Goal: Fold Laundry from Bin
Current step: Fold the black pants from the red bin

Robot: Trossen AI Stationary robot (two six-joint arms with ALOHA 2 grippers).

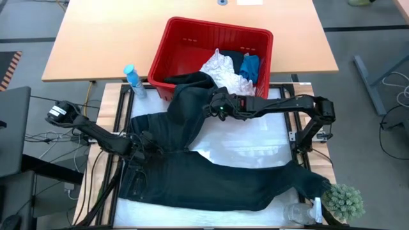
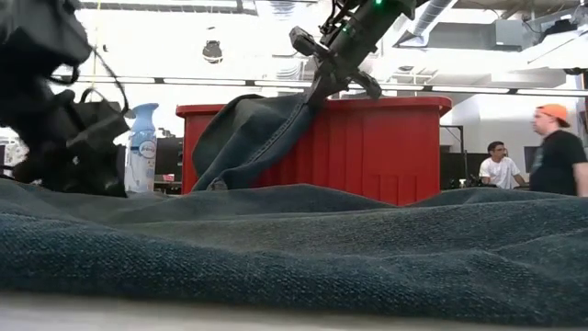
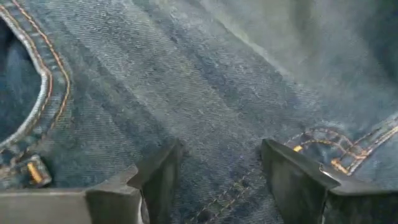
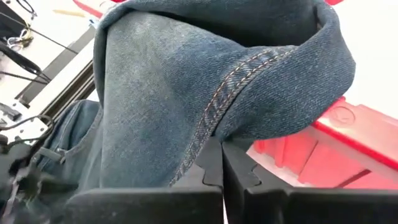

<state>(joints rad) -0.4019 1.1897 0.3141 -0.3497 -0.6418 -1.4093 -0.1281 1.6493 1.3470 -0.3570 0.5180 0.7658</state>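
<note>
A pair of dark blue jeans (image 1: 211, 179) lies spread across the table. One leg (image 1: 185, 105) runs up toward the red bin (image 1: 185, 38), and its end lies over the bin's near rim. My right gripper (image 1: 214, 105) is above the table in front of the bin, shut on that leg. My left gripper (image 3: 221, 180) stands open, close over the denim at the waist end (image 1: 144, 144), beside a pocket opening (image 3: 37, 93). A white crinkled garment (image 1: 223, 70) and a bright blue one (image 1: 251, 67) lie in the bin. My right gripper pinches a fold of the jeans leg along its stitched seam (image 4: 214, 134) between its two fingers. The fingers slant down from the table's right. The fold is lifted clear (image 2: 294, 115); the leg hangs down from it to the rest of the jeans on the table. I cannot tell whether my left gripper touches the denim.
A blue spray bottle (image 1: 133, 80) stands left of the bin. A small potted plant (image 1: 344, 201) and a clear jar (image 1: 297, 213) sit at the near right corner. Beyond the table, two people (image 2: 560, 147) are in the room.
</note>
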